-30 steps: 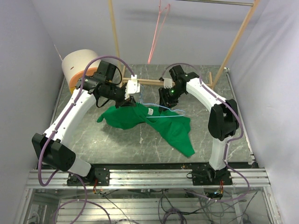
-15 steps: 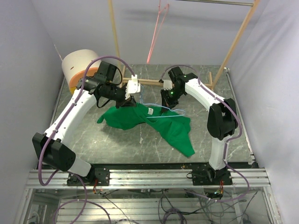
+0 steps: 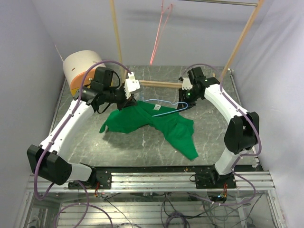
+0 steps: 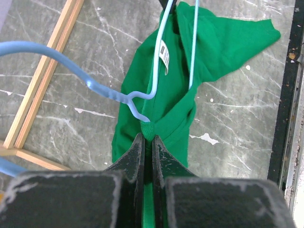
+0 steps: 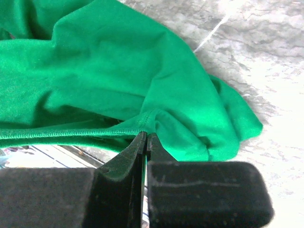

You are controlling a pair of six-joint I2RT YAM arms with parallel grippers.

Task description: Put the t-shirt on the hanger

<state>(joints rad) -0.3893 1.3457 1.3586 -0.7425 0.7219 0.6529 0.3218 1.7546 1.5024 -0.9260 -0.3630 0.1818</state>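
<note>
**Spreading the neck opening over the hanger**

Status: the t-shirt (image 3: 166, 128) lies crumpled at the centre of the counter (image 3: 118, 147), raised along its upper edge. The hanger (image 3: 167, 105) rests across that raised edge, between the two arms. The left gripper (image 4: 147, 138) is pressed together on a fold of green cloth just below the hanger's twisted neck. The right gripper (image 5: 145, 137) pinches a stitched hem edge.

Procedure:
1. Keep both pinches firm. The cloth is thin and probably slips out under sideways pull.
2. Draw the two held edges apart evenly, so the opening near the label (image 4: 165, 53) stays taut.
3. Watch the wire shoulders in the left wrist view. They run toward the upper part of that frame, over the cloth. You cannot tell from these views how far they sit inside the neck.
4. Avoid dragging the hanger's hook along the wooden rail at the left of that view.

Change from the earlier overhead frame: the right gripper has shifted toward the right of the frame, and the left has moved slightly to the upper left. The held edge is stretched wider, and about as much of the blue wire is exposed as before.
</note>
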